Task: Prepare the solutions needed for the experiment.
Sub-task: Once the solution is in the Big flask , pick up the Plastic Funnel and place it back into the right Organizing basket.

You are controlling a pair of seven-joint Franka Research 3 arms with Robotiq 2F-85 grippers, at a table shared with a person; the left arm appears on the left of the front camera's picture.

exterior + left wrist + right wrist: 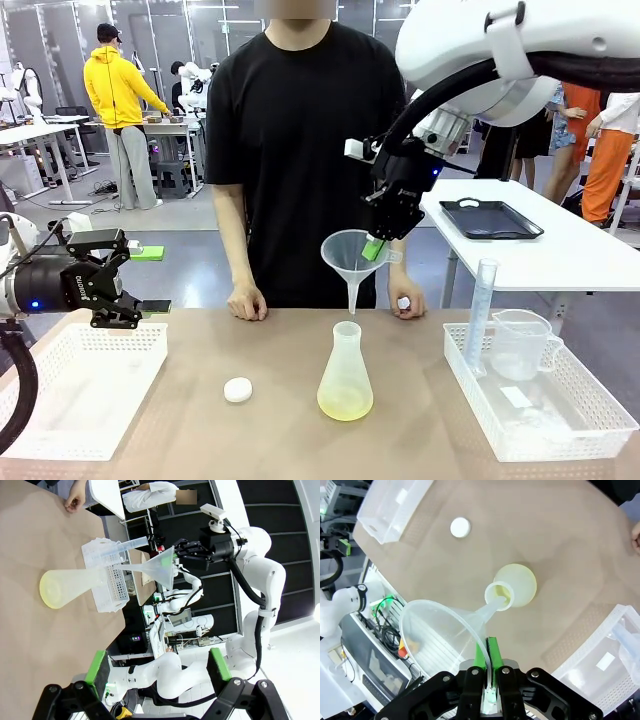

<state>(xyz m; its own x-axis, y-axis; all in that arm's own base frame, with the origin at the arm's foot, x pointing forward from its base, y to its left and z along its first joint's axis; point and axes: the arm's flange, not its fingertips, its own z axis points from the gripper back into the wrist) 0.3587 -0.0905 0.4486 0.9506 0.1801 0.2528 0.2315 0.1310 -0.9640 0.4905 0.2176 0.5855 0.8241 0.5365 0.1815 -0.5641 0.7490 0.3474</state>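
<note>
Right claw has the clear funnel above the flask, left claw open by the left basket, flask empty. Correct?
Not quite. The translucent plastic conical flask isn't empty: a shallow layer of pale yellow-green liquid sits in its base, plain in the front view. The rest holds: right claw shut on the rim of the clear plastic funnel above it, left claw open by the white mesh plastic basket.
</note>
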